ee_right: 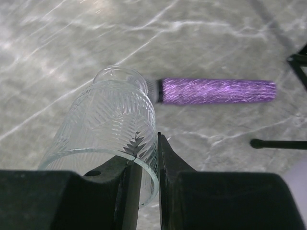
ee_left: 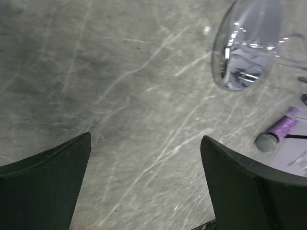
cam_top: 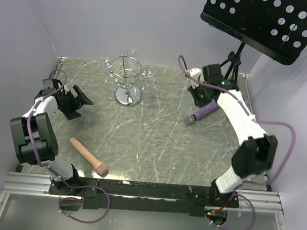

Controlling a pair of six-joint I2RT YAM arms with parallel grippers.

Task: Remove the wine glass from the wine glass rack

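Clear wine glass (ee_left: 247,45), seemingly sideways.

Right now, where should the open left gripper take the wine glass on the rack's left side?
Probably the wine glass by its bowl, approached from the left. The bowl juts out from the wine glass rack toward the left gripper, clear of the wire loops, while its thin stem runs into them.

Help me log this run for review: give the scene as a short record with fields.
wine glass rack: upright at the back, glasses hanging on it
left gripper: open, empty, over the table
right gripper: shut on the patterned glass's rim, away from the rack
purple microphone: lying near the right gripper
wooden pestle: lying at the table's front left
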